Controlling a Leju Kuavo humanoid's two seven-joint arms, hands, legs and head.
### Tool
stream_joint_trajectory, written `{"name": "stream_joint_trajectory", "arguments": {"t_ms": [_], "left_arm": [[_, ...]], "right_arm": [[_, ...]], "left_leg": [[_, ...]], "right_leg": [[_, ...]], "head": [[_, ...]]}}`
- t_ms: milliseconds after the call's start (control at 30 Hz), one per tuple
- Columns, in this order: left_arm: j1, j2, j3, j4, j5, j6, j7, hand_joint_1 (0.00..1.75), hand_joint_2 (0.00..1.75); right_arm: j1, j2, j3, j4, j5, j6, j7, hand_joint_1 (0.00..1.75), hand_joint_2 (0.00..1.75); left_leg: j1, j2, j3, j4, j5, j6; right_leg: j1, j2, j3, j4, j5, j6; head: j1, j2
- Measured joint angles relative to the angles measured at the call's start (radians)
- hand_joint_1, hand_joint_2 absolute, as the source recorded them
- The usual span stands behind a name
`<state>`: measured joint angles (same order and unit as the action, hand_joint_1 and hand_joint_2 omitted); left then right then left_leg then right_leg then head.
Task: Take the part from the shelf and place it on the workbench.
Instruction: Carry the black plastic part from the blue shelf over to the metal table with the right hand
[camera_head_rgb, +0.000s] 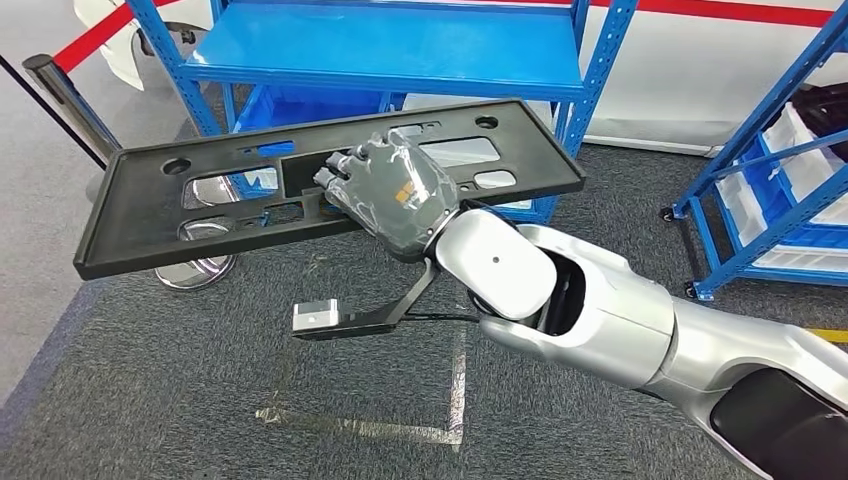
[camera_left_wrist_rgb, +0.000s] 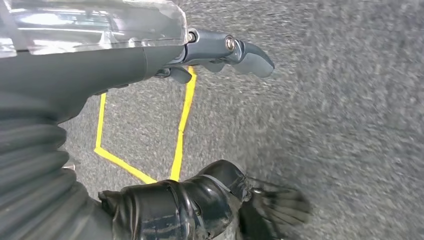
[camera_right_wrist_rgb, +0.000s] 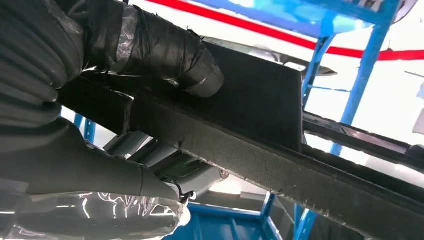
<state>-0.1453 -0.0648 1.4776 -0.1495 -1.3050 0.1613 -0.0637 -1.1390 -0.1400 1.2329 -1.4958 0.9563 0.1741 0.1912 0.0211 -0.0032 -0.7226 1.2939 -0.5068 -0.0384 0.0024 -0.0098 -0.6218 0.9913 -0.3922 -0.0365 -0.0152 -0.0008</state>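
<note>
One black part (camera_head_rgb: 200, 210) in right robot hand (camera_head_rgb: 385, 190)

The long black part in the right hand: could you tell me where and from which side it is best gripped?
Best near its middle, from the long edge nearest the robot. The black part is a long flat panel, so a centred hold balances both ends, and its central cut-out gives fingers a lip. The right hand grips there, fingers over the top face, thumb against the other face.

Head looks down; wrist cameras sit close behind hands.
</note>
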Motion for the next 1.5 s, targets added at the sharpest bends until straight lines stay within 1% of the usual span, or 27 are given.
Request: {"name": "stream_joint_trajectory", "arguments": {"t_ms": [33,67,133,200,267,300,400,433,467,500,600,633,733,800,833,900,933,967,1000,1033,1100,1167,1267,1333,1433,1467,1500], "left_arm": [[0.0,0.001,0.0,0.0,0.0,0.0,0.0,0.0,1.75],[-0.001,0.001,0.0,0.0,0.0,0.0,0.0,0.0,1.75],[-0.005,0.001,0.0,0.0,0.0,0.0,0.0,0.0,1.75],[-0.007,0.001,0.0,0.0,0.0,0.002,-0.001,0.0,1.75],[-0.007,0.001,0.0,0.0,0.001,0.003,-0.002,0.0,1.75],[-0.006,0.001,0.0,0.0,0.002,0.003,-0.002,0.0,1.75],[-0.005,0.001,-0.001,0.0,0.001,0.003,-0.001,0.0,1.75],[-0.005,0.001,-0.001,0.0,-0.001,0.003,-0.001,0.0,1.75],[-0.004,0.001,-0.001,0.0,-0.003,0.003,-0.001,0.0,1.75],[-0.004,0.002,-0.001,0.0,-0.006,0.003,-0.001,0.0,1.75],[-0.002,0.002,-0.003,0.0,-0.014,0.002,-0.001,0.0,1.75],[-0.002,0.002,-0.005,0.0,-0.015,0.002,-0.001,0.0,1.75],[-0.001,0.002,-0.009,0.0,-0.015,0.004,0.001,0.0,1.75],[0.0,0.001,-0.009,0.0,-0.013,0.005,0.005,0.0,1.75],[0.001,0.001,-0.009,0.0,-0.011,0.005,0.006,0.0,1.75],[0.001,0.0,-0.009,0.0,-0.007,0.006,0.008,0.0,1.75],[0.001,0.0,-0.009,0.0,-0.005,0.006,0.008,0.0,1.75],[0.002,0.0,-0.009,0.0,-0.003,0.006,0.008,0.0,1.75],[0.002,0.0,-0.009,0.0,-0.002,0.006,0.008,0.0,1.75],[0.002,0.0,-0.009,0.0,-0.002,0.006,0.007,0.0,1.75],[0.001,0.0,-0.009,0.0,-0.001,0.006,0.007,0.0,1.75],[0.0,0.001,-0.009,0.0,-0.001,0.006,0.007,0.0,1.75],[0.001,0.001,-0.01,0.0,-0.001,0.006,0.007,0.0,1.75],[0.002,0.0,-0.01,0.0,-0.001,0.005,0.008,0.0,1.75],[0.001,0.0,-0.01,0.0,-0.001,0.004,0.009,0.0,1.75],[0.001,0.0,-0.01,0.0,-0.001,0.003,0.009,0.0,1.75],[0.001,0.0,-0.01,0.0,-0.001,0.003,0.01,0.0,1.75]], "right_arm": [[0.001,0.0,0.0,0.0,-0.001,0.001,0.0,1.75,1.75],[0.001,0.0,0.0,0.0,-0.001,0.001,0.001,1.75,1.75],[0.001,-0.001,0.0,0.0,-0.002,0.002,0.004,1.75,1.75],[0.002,-0.002,0.0,0.0,-0.002,0.003,0.007,1.75,1.75],[0.003,-0.004,0.0,0.0,-0.004,0.003,0.009,1.75,1.75],[0.005,-0.005,0.0,0.0,-0.005,0.002,0.01,1.75,1.75],[0.015,-0.01,-0.002,0.001,-0.032,-0.008,0.014,1.75,1.75],[0.025,-0.011,-0.004,0.001,-0.051,-0.019,0.013,1.75,1.75],[0.037,-0.012,-0.008,0.001,-0.07,-0.034,0.009,1.75,1.75],[0.049,-0.014,-0.012,0.002,-0.087,-0.052,0.001,1.75,1.75],[0.066,-0.018,-0.028,0.003,-0.112,-0.098,-0.023,1.75,1.75],[0.067,-0.019,-0.036,0.003,-0.114,-0.102,-0.027,1.75,1.75],[0.068,-0.023,-0.051,0.004,-0.122,-0.073,-0.026,1.75,1.75],[0.064,-0.026,-0.053,0.007,-0.144,-0.025,-0.016,1.75,1.75],[0.059,-0.027,-0.053,0.008,-0.157,0.0,-0.009,1.75,1.75],[0.047,-0.026,-0.052,0.009,-0.175,0.037,0.003,1.75,1.75],[0.041,-0.026,-0.052,0.01,-0.179,0.046,0.006,1.75,1.75],[0.038,-0.026,-0.052,0.012,-0.181,0.052,0.008,1.75,1.75],[0.035,-0.026,-0.052,0.013,-0.183,0.055,0.009,1.75,1.75],[0.034,-0.026,-0.052,0.014,-0.184,0.056,0.009,1.75,1.75],[0.027,-0.026,-0.052,0.015,-0.185,0.056,0.009,1.75,1.75],[0.016,-0.026,-0.052,0.016,-0.184,0.056,0.009,1.75,1.75],[0.007,-0.027,-0.052,0.016,-0.181,0.055,0.009,1.75,1.75],[0.001,-0.027,-0.052,0.017,-0.179,0.055,0.008,1.75,1.75],[-0.006,-0.028,-0.052,0.019,-0.17,0.055,0.011,1.75,1.75],[-0.005,-0.028,-0.052,0.02,-0.168,0.054,0.012,1.75,1.75],[-0.004,-0.029,-0.052,0.021,-0.167,0.054,0.012,1.75,1.75]], "left_leg": [[0.002,0.0,0.037,-0.032,0.028,-0.004],[0.004,0.0,0.087,-0.091,0.035,-0.009],[0.003,-0.003,0.176,-0.217,0.003,-0.005],[-0.001,-0.006,0.2,-0.268,-0.021,0.011],[0.001,-0.003,0.189,-0.266,-0.008,0.031],[0.002,0.0,0.183,-0.267,0.002,0.041],[0.001,0.004,0.154,-0.267,0.029,0.056],[0.001,0.004,0.144,-0.267,0.037,0.056],[0.0,0.004,0.135,-0.266,0.044,0.056],[0.0,0.004,0.127,-0.266,0.05,0.054],[-0.002,0.003,0.113,-0.265,0.062,0.046],[-0.003,0.003,0.11,-0.265,0.066,0.04],[-0.004,0.003,0.103,-0.267,0.076,0.023],[-0.002,0.003,0.093,-0.248,0.057,0.014],[-0.001,0.003,0.077,-0.212,0.03,0.011],[-0.001,0.003,0.029,-0.089,-0.042,0.007],[-0.001,0.003,0.006,-0.029,-0.067,0.005],[-0.002,0.003,-0.005,0.008,-0.076,0.004],[-0.002,0.003,0.001,0.008,-0.067,0.005],[-0.002,0.003,0.028,-0.032,-0.041,0.007],[-0.004,0.003,0.105,-0.166,0.012,0.015],[-0.009,0.003,0.144,-0.248,0.029,0.024],[-0.01,0.002,0.144,-0.266,0.038,0.037],[-0.003,0.005,0.145,-0.28,0.051,0.05],[0.0,0.006,0.137,-0.283,0.06,0.057],[0.001,0.006,0.134,-0.282,0.061,0.057],[0.003,0.006,0.132,-0.279,0.061,0.056]], "right_leg": [[-0.003,0.0,-0.019,0.008,0.008,0.004],[-0.004,0.001,-0.036,0.019,0.015,0.01],[-0.002,0.001,-0.062,0.037,0.026,0.021],[0.001,0.002,-0.072,0.043,0.039,0.031],[-0.002,0.004,-0.081,0.052,0.036,0.041],[-0.003,0.005,-0.092,0.077,0.013,0.047],[-0.007,0.008,-0.154,0.256,-0.112,0.056],[-0.008,0.008,-0.166,0.309,-0.139,0.057],[-0.008,0.008,-0.162,0.331,-0.148,0.057],[-0.008,0.008,-0.137,0.314,-0.14,0.055],[-0.004,0.008,0.001,0.116,-0.084,0.041],[-0.001,0.009,0.028,0.069,-0.076,0.037],[0.004,0.008,0.035,0.039,-0.068,0.029],[0.0,0.006,0.033,0.031,-0.057,0.019],[-0.002,0.005,0.031,0.028,-0.051,0.013],[-0.001,0.004,0.023,0.028,-0.045,0.006],[0.001,0.004,0.019,0.031,-0.044,0.005],[0.003,0.004,0.016,0.033,-0.043,0.004],[0.004,0.004,0.013,0.037,-0.042,0.004],[0.005,0.004,0.01,0.04,-0.042,0.004],[0.009,0.005,0.007,0.046,-0.042,0.005],[0.012,0.005,0.0,0.05,-0.038,0.011],[0.011,0.005,-0.01,0.05,-0.032,0.027],[0.009,0.008,-0.028,0.086,-0.061,0.039],[-0.002,0.01,-0.104,0.262,-0.153,0.055],[-0.007,0.01,-0.121,0.307,-0.165,0.059],[-0.012,0.01,-0.121,0.317,-0.16,0.062]], "head": [[0.0,0.0],[-0.001,0.0],[-0.001,0.0],[0.0,0.0],[0.002,0.0],[0.004,0.0],[0.008,0.0],[0.008,0.0],[0.008,0.0],[0.008,0.0],[0.008,0.0],[0.008,0.0],[0.008,0.0],[0.007,0.0],[0.006,0.0],[0.003,0.0],[0.002,0.0],[0.002,0.0],[0.002,0.0],[0.002,0.0],[0.002,0.0],[0.003,0.0],[0.003,0.0],[0.006,0.0],[0.01,0.0],[0.01,0.0],[0.01,0.0]]}}
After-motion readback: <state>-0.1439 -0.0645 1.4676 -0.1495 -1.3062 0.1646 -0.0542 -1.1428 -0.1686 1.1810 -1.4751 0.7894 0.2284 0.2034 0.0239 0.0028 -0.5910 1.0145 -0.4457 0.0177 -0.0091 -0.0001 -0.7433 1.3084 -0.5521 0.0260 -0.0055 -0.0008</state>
